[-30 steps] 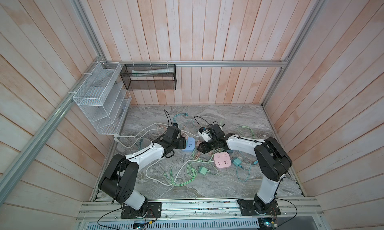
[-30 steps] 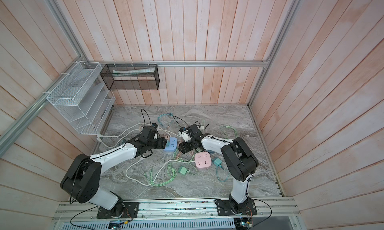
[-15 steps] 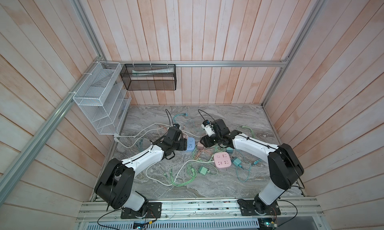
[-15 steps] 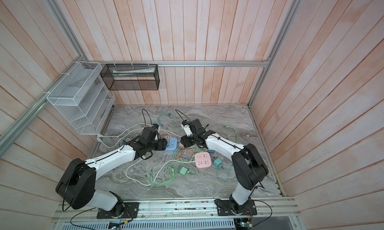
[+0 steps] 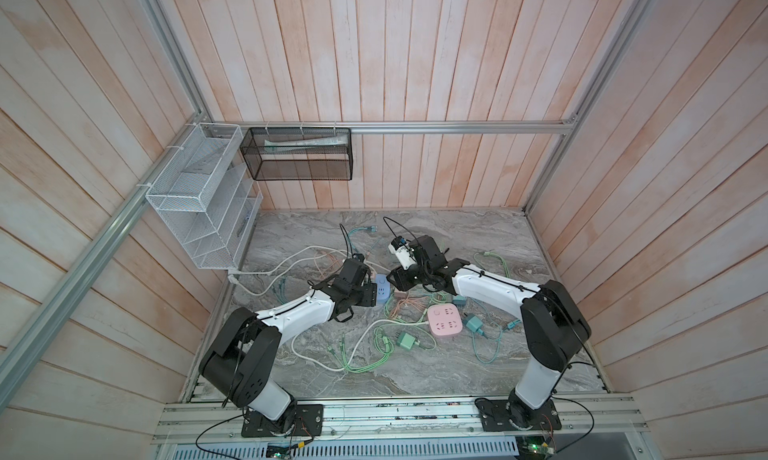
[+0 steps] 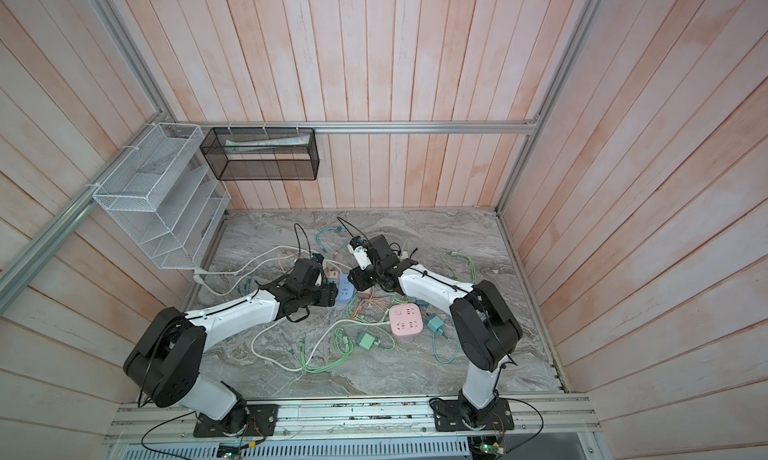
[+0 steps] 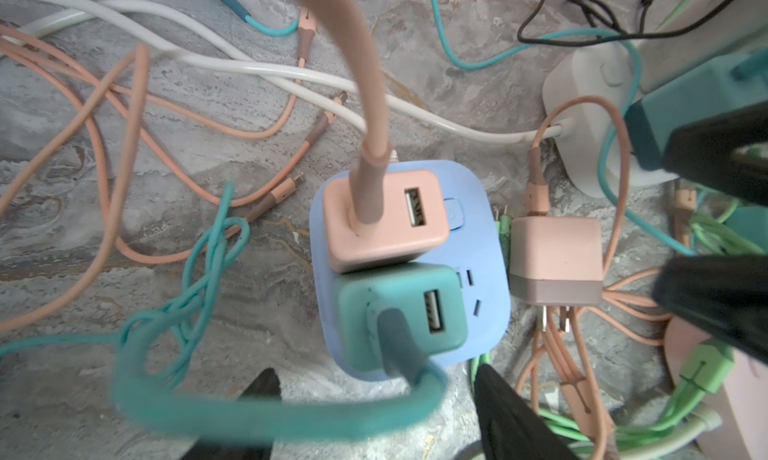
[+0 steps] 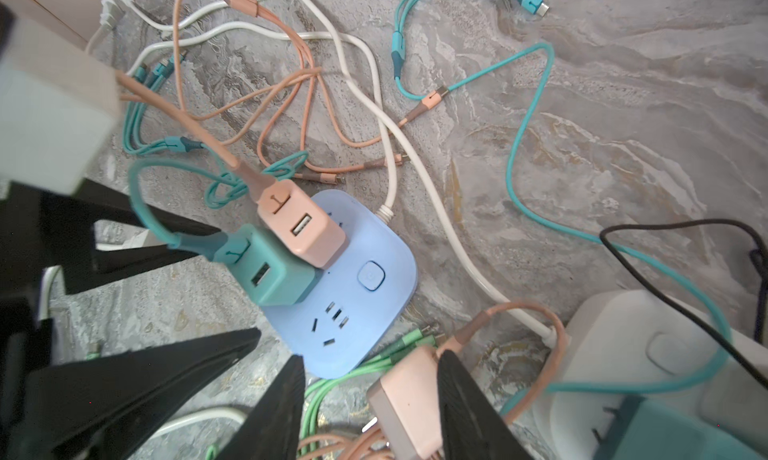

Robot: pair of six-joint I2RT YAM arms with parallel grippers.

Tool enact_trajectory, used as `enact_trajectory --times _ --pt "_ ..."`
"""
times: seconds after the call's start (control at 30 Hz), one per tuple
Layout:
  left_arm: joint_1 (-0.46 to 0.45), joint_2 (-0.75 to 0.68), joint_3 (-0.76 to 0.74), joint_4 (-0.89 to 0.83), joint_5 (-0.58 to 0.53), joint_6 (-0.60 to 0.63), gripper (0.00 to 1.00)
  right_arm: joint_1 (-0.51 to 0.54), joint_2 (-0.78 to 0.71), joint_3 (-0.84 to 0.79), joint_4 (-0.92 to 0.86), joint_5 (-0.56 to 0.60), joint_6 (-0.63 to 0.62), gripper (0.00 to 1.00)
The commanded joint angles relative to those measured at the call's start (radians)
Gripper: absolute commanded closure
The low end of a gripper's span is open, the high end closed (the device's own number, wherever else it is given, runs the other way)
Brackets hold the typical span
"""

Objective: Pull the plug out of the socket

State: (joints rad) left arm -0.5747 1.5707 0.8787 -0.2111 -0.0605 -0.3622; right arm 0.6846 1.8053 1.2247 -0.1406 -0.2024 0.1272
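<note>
**Both plugs seated, both grippers spread**

The blue rounded-square plastic socket block lies flat on the grey marble tabletop, mid-table, between the two arms. Two chargers sit in its face side by side, touching: the pink cube plug with a pink cable and the teal cube plug with a teal cable. Both look seated flush.

left gripper: fingers spread, tips at the block's edge on the teal plug's side, with the teal cable looping across the gap. Can't tell if they touch the block. Nothing clamped.

right gripper: fingers apart over a loose pink cube adapter that lies just beside the block, prongs exposed. In the wrist view the adapter sits against one finger with a clear gap to the other, so it isn't pinched.

Around it:
- white power strip near the block
- pink square socket cube closer to the arm bases
- green adapter beside the pink socket cube
- loose pink, teal and green cables strewn all round
</note>
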Motion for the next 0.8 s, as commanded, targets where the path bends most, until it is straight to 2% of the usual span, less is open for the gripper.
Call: enact_trajectory --times 0.0,0.3,0.43,0.57,0.77 --pt "-0.005 0.028 0.012 0.025 -0.018 0.003 0.26 -0.003 0.080 0.060 -0.017 -0.021 -0.009 0.51" --pt "-0.005 0.072 0.029 0.055 -0.030 0.023 0.30 -0.034 0.191 0.118 -0.014 -0.085 0.006 0.54" --pt "-0.005 0.097 0.046 0.065 -0.039 0.031 0.31 -0.044 0.207 0.126 -0.026 -0.136 0.008 0.55" --pt "-0.005 0.123 0.066 0.069 -0.056 0.034 0.33 -0.041 0.210 0.108 -0.015 -0.193 0.022 0.60" --pt "-0.005 0.149 0.087 0.077 -0.078 0.062 0.36 -0.027 0.222 0.087 -0.005 -0.232 0.044 0.64"
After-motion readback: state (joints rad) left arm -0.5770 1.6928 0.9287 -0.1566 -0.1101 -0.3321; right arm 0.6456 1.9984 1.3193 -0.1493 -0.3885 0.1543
